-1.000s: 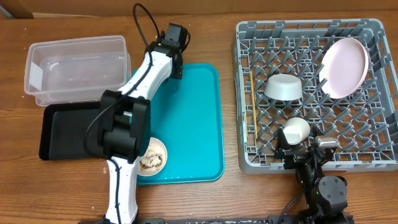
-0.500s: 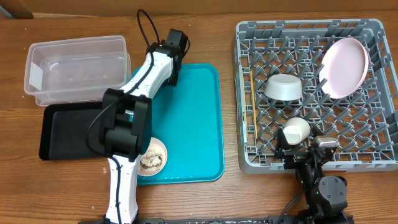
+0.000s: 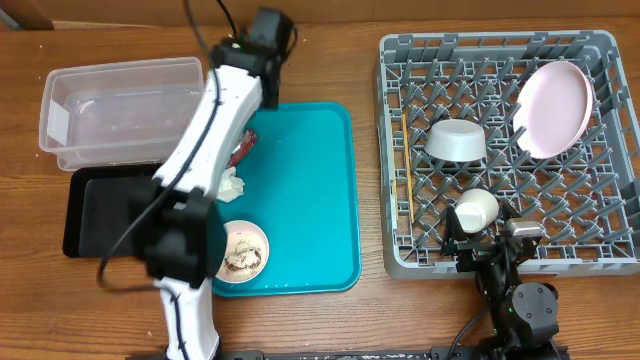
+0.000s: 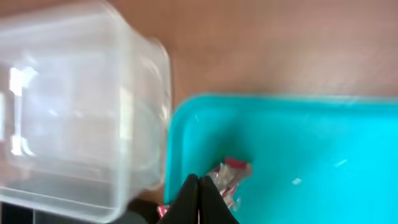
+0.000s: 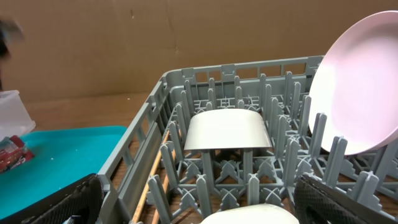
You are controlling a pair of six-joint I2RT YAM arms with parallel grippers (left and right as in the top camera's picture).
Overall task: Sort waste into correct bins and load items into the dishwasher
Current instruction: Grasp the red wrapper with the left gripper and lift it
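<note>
Red-and-silver wrapper (image 4: 229, 177) lies below your clenched left pincer (image 4: 199, 186) on the teal tray (image 4: 311, 155), ready for a bin. Your right pincer (image 3: 490, 240) hangs released by the rack (image 5: 144, 130).

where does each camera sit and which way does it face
overhead: above the table, facing straight down; teal tray, dish rack, left arm, right arm.
left wrist: on left gripper, looking down at tray corner and clear tub; shut fingers above wrapper.
right wrist: low at the rack's near edge, facing across it to grey bowl and pink plate; open fingers at bottom corners.
shared: both wrist views show tray and wrapper.
</note>
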